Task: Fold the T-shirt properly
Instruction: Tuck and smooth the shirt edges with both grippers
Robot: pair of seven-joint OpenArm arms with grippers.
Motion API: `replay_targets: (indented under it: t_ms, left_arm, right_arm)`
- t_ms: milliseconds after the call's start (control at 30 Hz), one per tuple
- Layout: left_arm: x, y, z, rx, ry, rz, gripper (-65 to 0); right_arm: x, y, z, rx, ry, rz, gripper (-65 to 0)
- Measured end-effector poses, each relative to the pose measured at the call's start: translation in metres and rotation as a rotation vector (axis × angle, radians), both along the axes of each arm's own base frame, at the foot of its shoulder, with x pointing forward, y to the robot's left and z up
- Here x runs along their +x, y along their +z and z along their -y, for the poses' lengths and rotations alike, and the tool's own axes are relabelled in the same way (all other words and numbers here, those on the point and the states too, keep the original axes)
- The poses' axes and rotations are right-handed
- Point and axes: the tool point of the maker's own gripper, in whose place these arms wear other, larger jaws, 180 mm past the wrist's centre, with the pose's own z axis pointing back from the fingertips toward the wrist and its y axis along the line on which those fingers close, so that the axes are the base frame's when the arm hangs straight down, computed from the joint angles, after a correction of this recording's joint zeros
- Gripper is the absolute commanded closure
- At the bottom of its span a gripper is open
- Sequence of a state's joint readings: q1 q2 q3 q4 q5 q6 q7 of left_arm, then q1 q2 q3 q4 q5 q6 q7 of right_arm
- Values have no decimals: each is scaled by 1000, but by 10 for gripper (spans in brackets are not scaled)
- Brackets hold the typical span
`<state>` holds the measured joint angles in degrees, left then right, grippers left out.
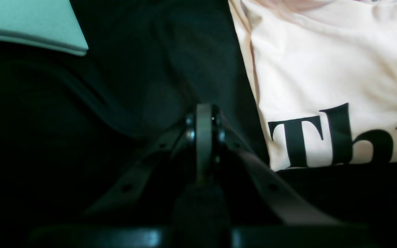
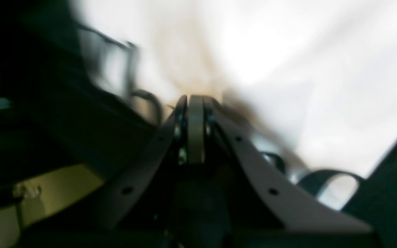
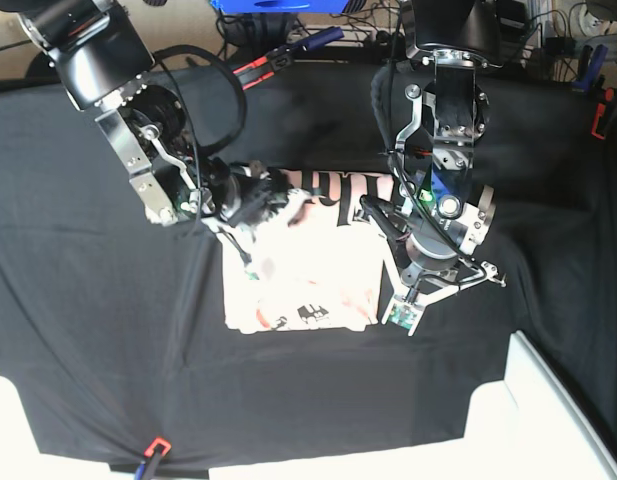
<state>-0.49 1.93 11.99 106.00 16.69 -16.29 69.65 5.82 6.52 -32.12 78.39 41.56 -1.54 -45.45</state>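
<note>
The pale pink T-shirt (image 3: 308,265) lies partly folded on the black cloth in the base view, with black lettering along its far edge and a small graphic near its front edge. At the shirt's far left corner is my right gripper (image 3: 268,200), blurred. In the right wrist view the right gripper (image 2: 195,100) is shut, and creases of the pale T-shirt (image 2: 271,69) run in to its tip. My left gripper (image 3: 402,314) hangs just off the shirt's right edge. In the left wrist view the left gripper (image 1: 203,110) is shut on nothing over black cloth, with the T-shirt (image 1: 329,75) and its letters "Th" to the right.
The black table cloth (image 3: 108,340) covers most of the work surface. A pale board (image 3: 548,420) sits at the front right, and its corner (image 1: 29,24) shows in the left wrist view. Cables and clamps line the back edge, and an orange clamp (image 3: 154,447) grips the front edge.
</note>
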Motion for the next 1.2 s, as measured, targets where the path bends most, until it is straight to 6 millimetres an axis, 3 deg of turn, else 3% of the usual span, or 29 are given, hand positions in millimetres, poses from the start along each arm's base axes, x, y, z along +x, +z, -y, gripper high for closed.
replay_targets:
  t_ms: [100,167,233,400,500,700,833,900,967,1133,1200]
  left_arm:
    - [5,5,0,0,-1,14,0]
    - [7,7,0,0,0,23,0]
    - [7,13,0,-1,0,39,0]
    - [9,19,0,-3,0,60,0]
    - [9,19,0,-2,1,56,0]
    - [9,19,0,-2,1,57,0]
    - [9,19,-1,1,1,57,0]
    - [9,19,-2,3,2,56,0]
    - [9,19,-1,1,1,55,0]
    - [9,19,-1,1,1,56,0]
    - [9,19,-1,2,2,56,0]
  right_arm:
    - [5,31,-21,62,32,46,0]
    - [5,37,-29,82,45,47,0]
    - [2,26,-30,72,38,22,0]
    - [1,-28,-20,14,-6,-60,0]
    - [-5,-40,-30,-12,84,-50,0]
    - [-13,-23,-50,-14,146,-58,0]
    - [1,8,-62,20,124,-1,0]
    - [7,12,-63,20,123,11,0]
    - [9,2,-59,1,111,-4,0]
    - [1,-43,-51,-47,67,-101,0]
    - [-1,-49,-55,-58,76,-90,0]
